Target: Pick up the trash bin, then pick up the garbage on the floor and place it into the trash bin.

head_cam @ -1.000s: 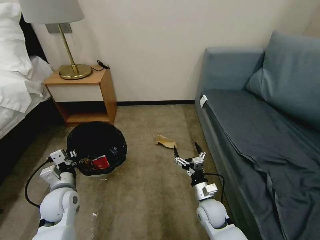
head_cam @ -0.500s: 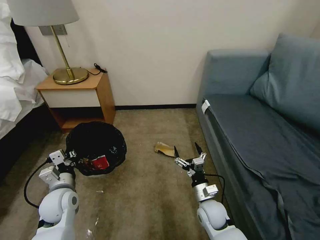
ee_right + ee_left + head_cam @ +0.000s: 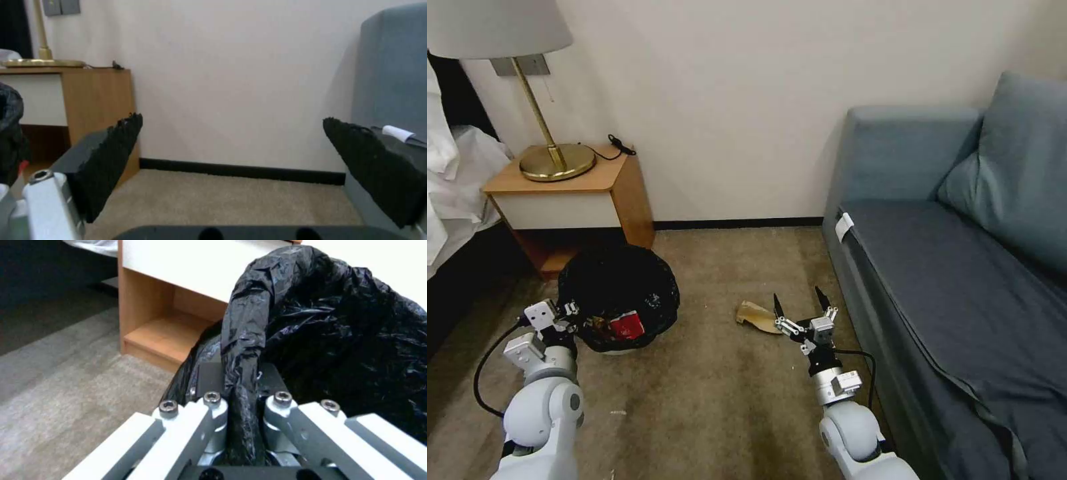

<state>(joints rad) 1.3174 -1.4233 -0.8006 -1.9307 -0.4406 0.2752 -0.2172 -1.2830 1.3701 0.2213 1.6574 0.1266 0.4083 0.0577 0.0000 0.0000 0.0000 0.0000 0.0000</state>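
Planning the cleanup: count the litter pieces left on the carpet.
1: a tan wrapper on the carpet, just ahead and left of the open right pincer. Small specks nearer the robot are too tiny to identify.

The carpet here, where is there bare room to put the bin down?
Widest free carpet lies between the two arms, nearer than the tan paper. Another bare strip runs along the wall, from nightstand to sofa. It is crowded where the left tool clamps the trash bin beside the nightstand, and around the open right tool next to the paper.

Left gripper point(image 3: 570, 313) at trash bin point(image 3: 619, 293) rim, right gripper point(image 3: 800, 303) spread beside tan paper point(image 3: 758, 317)
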